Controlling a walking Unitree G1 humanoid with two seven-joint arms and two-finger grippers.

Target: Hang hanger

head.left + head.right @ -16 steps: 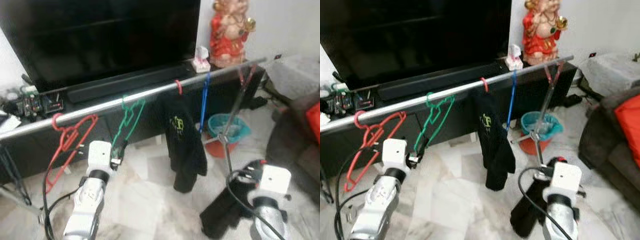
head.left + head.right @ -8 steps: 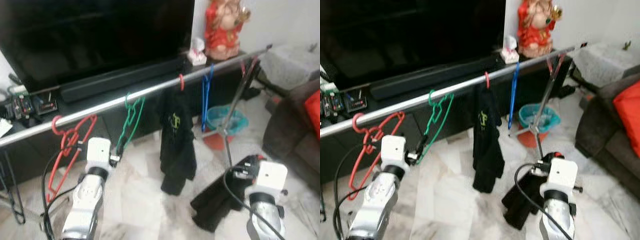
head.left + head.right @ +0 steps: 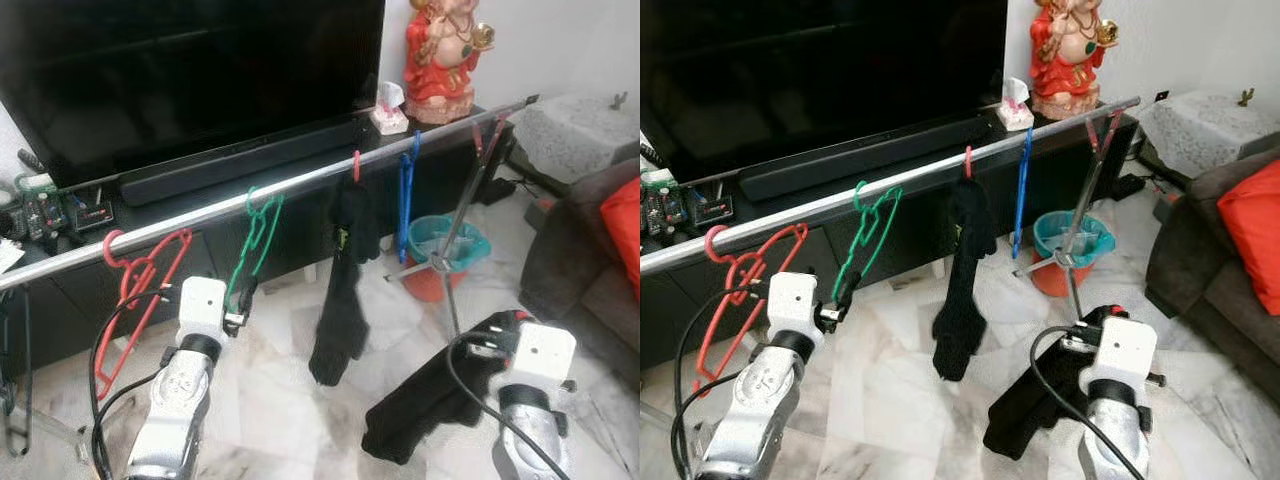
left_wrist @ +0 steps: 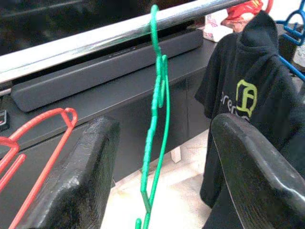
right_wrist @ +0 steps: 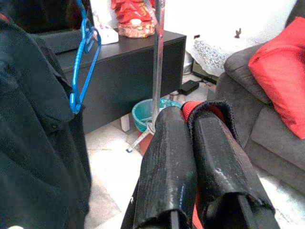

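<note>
Heads up, nearest to you is the right gripper [image 5: 190, 157], well below the rail [image 3: 300, 185] and toward its right end. Its fingers are pressed together on a fold of black cloth [image 3: 430, 405], and that garment hangs down above the floor. I can't tell whether there's a hanger inside it. If you lift from here, the loose part could drag, or slip out of such a small pinch.

The left gripper [image 4: 162, 157] sits just under the rail, left of middle, fingers [image 4: 83, 171] spread wide apart with the green hanger [image 4: 157, 124] dangling in the gap. It isn't touching either finger as far as I can see. That green hanger is already hooked on the rail, so it looks like it's hung. Risk here: pull the arm back crooked and a finger catches the thin wire, swinging it or yanking the hook off.

Also on the rail: a red hanger [image 3: 135, 290] to the left of the green one, close enough to tangle if things swing. To the right hangs a black shirt [image 3: 345, 270] on its own red hook, then a blue hanger [image 3: 408, 195].

Under the rail's right end the stand pole [image 3: 455, 250] comes down by a teal bucket [image 3: 450, 250]. Bump that pole with the right arm and the whole rail could shift.
</note>
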